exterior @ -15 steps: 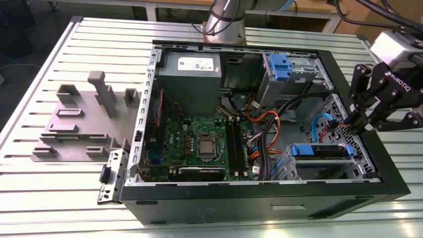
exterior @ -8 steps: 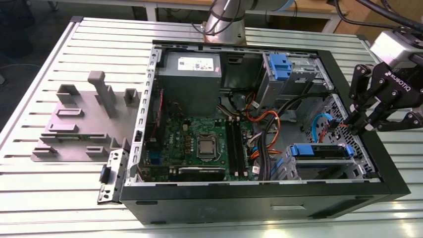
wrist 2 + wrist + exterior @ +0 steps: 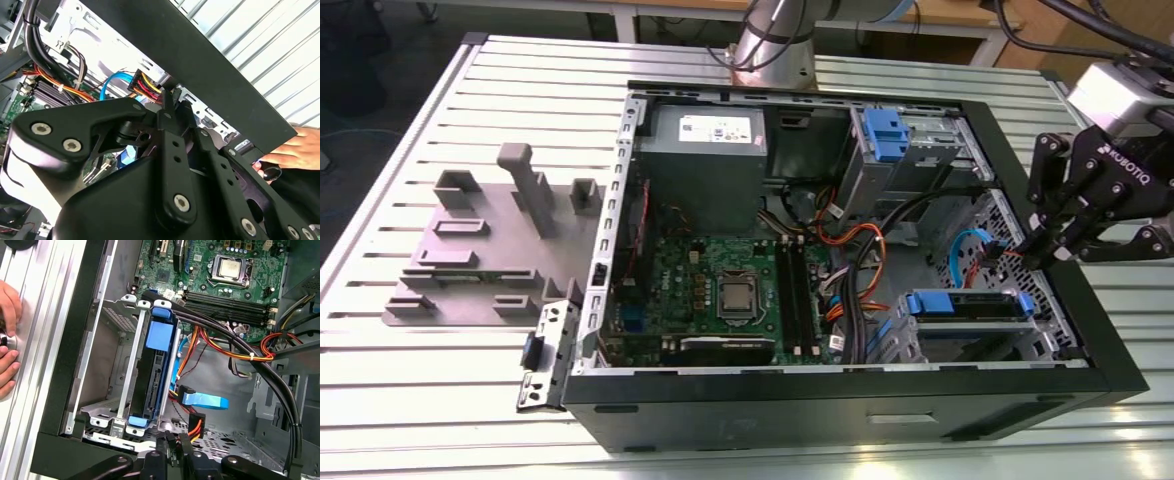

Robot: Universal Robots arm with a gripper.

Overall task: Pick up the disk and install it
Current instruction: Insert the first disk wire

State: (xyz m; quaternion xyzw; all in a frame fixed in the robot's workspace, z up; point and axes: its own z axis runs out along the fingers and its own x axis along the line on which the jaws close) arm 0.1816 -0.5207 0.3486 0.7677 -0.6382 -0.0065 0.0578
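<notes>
The disk [image 3: 152, 372] sits edge-on inside the metal drive cage [image 3: 125, 365] at the case's front corner, and its blue carrier frame [image 3: 967, 304] shows along the top. My gripper [image 3: 1042, 252] hangs over the case wall at the exterior view's right, just beyond the cage. Its fingertips [image 3: 176, 441] are nearly closed, perhaps with a thin wire between them. They end close to the loose power plug [image 3: 146, 86] with yellow, red and black wires and the blue flat data cable [image 3: 206, 401]. The gripper is apart from the disk.
The open black computer case [image 3: 1107, 340] lies on a slatted table [image 3: 427, 390]. Inside are the motherboard [image 3: 720, 290], a grey power supply [image 3: 700, 140], a second cage with a blue latch [image 3: 886, 135] and cable bundles. A person's hand [image 3: 7, 335] rests on the table beside the case wall. A grey fixture [image 3: 480, 240] stands at the exterior view's left.
</notes>
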